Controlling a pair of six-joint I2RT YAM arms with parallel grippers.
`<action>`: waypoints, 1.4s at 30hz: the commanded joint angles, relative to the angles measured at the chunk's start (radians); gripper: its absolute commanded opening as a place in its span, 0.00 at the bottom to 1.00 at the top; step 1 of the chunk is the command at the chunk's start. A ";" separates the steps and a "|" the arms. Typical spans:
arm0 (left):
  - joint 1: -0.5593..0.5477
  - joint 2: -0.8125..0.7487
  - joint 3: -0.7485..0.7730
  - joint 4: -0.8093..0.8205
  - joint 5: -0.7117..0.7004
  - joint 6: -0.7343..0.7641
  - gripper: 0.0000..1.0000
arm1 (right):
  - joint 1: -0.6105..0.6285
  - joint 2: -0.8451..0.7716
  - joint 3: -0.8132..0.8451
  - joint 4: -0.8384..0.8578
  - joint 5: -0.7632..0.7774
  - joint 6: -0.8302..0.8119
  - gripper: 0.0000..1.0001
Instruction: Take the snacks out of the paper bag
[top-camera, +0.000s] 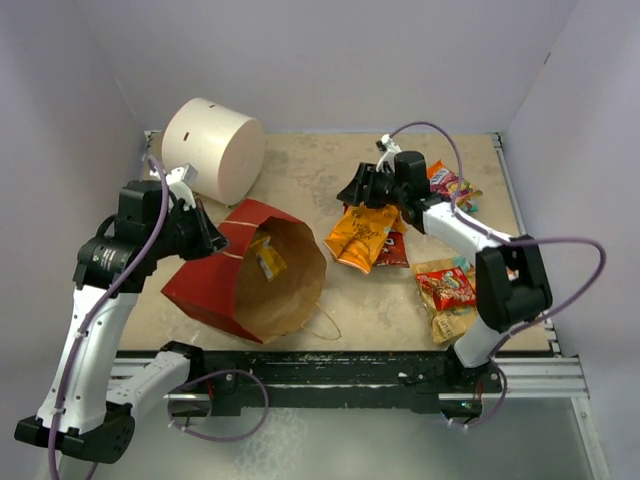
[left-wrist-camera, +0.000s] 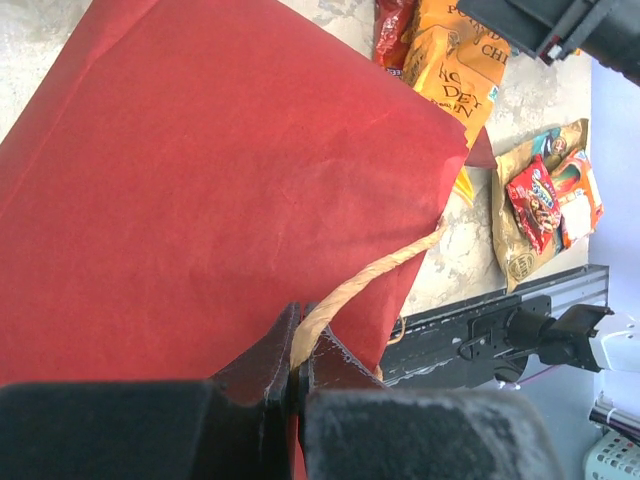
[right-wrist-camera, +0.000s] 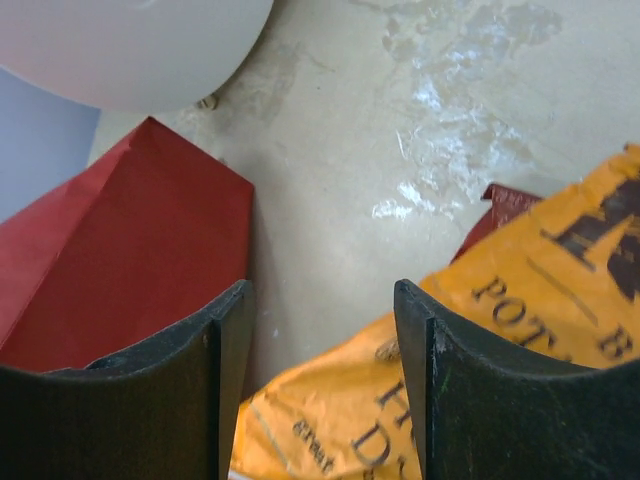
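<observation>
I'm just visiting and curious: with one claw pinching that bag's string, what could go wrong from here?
The left claw grips only the thin string handle of the paper bag; the string might slip or tear. One yellow packet sits inside, so reaching in could crumple the bag.

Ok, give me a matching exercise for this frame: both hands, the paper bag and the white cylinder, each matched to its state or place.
Things:
1. left hand
2. right hand
3. paper bag
4. white cylinder

States or places:
A. open, over the orange packet
B. at the far left corner of the table
C. shut on the string handle
D. lying on its side, a yellow packet inside

Pairs: 1-C, 2-A, 3-D, 4-B
</observation>
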 joint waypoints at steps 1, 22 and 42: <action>0.009 -0.027 -0.007 -0.013 -0.038 -0.032 0.00 | -0.055 0.117 0.070 0.075 -0.181 0.045 0.61; 0.008 -0.231 -0.215 -0.010 -0.102 -0.103 0.00 | 0.050 -0.186 -0.043 -0.024 -0.028 -0.278 0.77; 0.008 -0.091 -0.109 0.252 0.133 -0.063 0.00 | 0.690 -0.523 -0.533 0.490 0.328 -0.256 0.71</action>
